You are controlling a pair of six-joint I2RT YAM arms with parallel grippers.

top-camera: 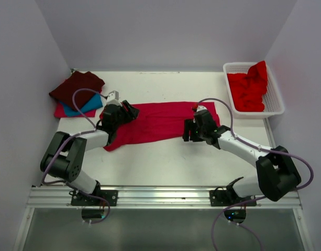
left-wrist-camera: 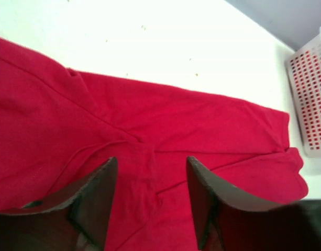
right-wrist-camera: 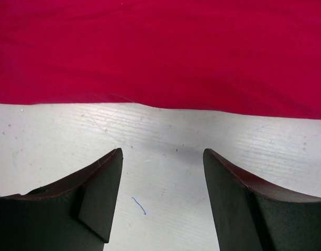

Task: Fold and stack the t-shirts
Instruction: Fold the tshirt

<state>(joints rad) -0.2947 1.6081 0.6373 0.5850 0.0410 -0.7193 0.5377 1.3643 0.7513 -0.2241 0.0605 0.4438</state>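
T-shirt [top-camera: 160, 121] lies under left jaws, beyond right jaws.

The white table [top-camera: 165, 162] carries a spread crimson t-shirt [top-camera: 160, 121], a folded shirt stack [top-camera: 75, 90] far-left and a basket [top-camera: 276, 99] far-right.

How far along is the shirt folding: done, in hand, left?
Done: three folded shirts stacked far left, maroon shirt on teal shirt on pink-red shirt. In hand: the crimson shirt lies as a long strip mid-table; left gripper open over its left end, right gripper open over bare table at its near edge, neither gripping. Left: finish and stack it, then the bright red cloth in the white basket.
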